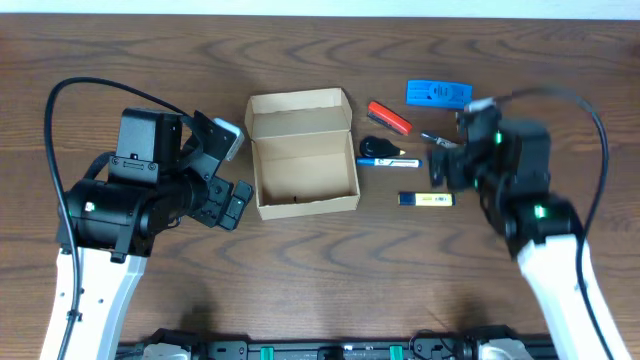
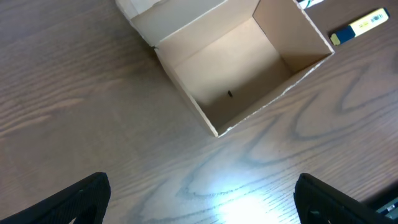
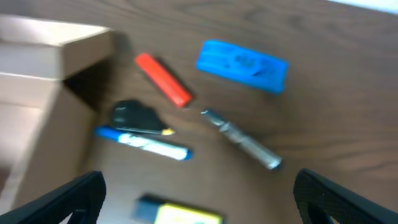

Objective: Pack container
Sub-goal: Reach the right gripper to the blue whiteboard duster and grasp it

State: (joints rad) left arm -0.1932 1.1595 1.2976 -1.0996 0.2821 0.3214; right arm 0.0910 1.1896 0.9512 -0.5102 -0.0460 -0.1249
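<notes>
The cardboard box [image 1: 306, 203] sits open in the middle of the bench [image 1: 150, 50], with the left claw [image 2: 200, 196] and right claw [image 1: 441, 165] both spread, holding nothing. The blue marker [image 1: 388, 161] lies against a black item [image 1: 375, 146]; a careless pinch could drag both.

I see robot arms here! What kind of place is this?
Probably a robot lab workbench: the left gripper and right gripper hover over a wooden table, with an open cardboard box and a blue pen laid out.

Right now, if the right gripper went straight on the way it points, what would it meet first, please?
Probably the table top beyond the yellow marker, which lies low between the fingers of the open right gripper; the blue pen lies close by. Depth is unclear in this blurred view.
</notes>
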